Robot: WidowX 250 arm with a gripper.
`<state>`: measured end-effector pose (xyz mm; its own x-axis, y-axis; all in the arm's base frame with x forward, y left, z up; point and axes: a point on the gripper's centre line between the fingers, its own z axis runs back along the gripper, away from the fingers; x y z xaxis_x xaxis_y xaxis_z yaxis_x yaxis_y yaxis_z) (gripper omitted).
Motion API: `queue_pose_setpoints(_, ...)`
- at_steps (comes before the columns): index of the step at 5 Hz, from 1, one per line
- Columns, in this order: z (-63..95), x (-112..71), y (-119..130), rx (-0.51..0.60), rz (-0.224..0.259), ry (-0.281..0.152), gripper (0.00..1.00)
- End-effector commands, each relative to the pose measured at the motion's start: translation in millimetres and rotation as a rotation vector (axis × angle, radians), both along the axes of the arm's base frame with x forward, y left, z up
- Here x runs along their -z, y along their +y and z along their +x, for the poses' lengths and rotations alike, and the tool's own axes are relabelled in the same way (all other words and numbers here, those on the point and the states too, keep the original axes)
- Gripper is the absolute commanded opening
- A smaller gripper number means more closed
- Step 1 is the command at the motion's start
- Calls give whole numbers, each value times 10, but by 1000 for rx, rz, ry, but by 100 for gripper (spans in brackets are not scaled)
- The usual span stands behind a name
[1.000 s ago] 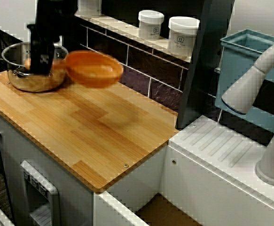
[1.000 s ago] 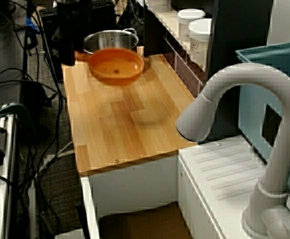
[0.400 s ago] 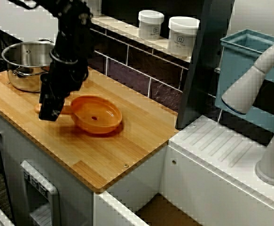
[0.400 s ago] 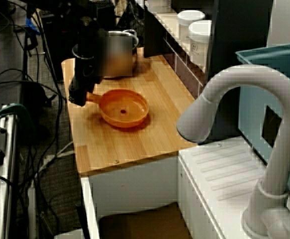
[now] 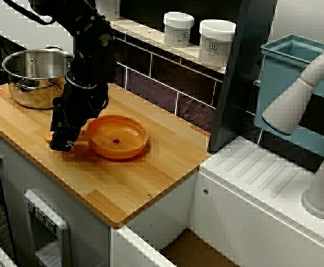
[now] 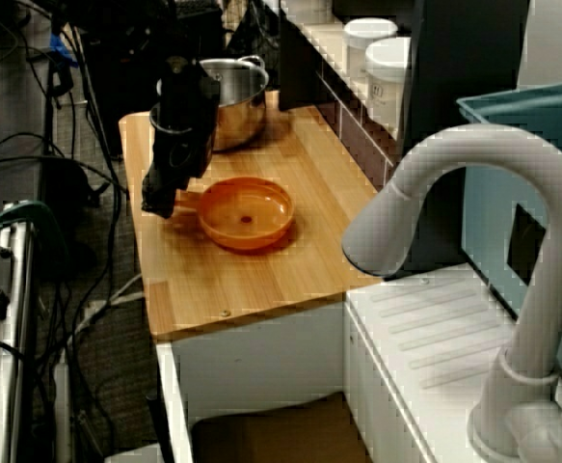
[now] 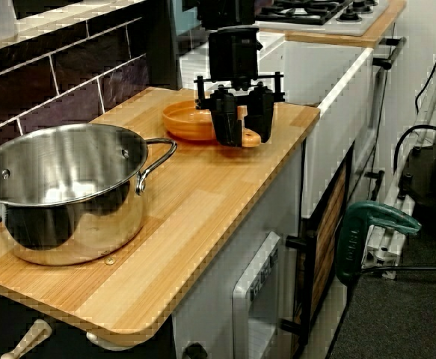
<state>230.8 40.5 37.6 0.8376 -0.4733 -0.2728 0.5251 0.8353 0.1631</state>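
An orange pan (image 5: 117,137) with a short handle rests flat on the wooden counter (image 5: 139,178), right of a steel pot (image 5: 35,78). My black gripper (image 5: 62,142) is at the pan's left side, part open around its handle, with the fingertips down at the counter. From the sink end, the gripper (image 6: 159,203) is seen left of the pan (image 6: 248,212), and the pot (image 6: 225,89) is behind them. From the pot end, the fingers (image 7: 225,123) stand on either side of the orange handle (image 7: 245,139), and the pot (image 7: 60,191) is large in the foreground.
Two white jars (image 5: 178,28) (image 5: 216,41) stand on the tiled ledge behind the counter. To the right are a dark post, a blue bin (image 5: 295,83), a white faucet (image 5: 298,97) and a ribbed white drainboard (image 5: 262,172). A green clamp (image 7: 367,224) hangs beside the counter.
A second ago the pan was in the air by the pot. It came down onto the counter and has since slid slightly right, with the gripper still around the handle.
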Motion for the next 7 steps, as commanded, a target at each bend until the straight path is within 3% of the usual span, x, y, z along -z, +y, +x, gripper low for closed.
queue_pose_setpoints(1, -26, -143, 42, 19, -27, -24, 100)
queue_pose_setpoints(2, -22, -280, 88, 11, -63, -33, 100)
queue_pose_setpoints(3, 24, -388, 221, -74, -101, -84, 100)
queue_pose_setpoints(4, 126, -376, 325, -198, -143, -102, 100)
queue_pose_setpoints(7, 547, -348, 256, -317, -150, -158, 100)
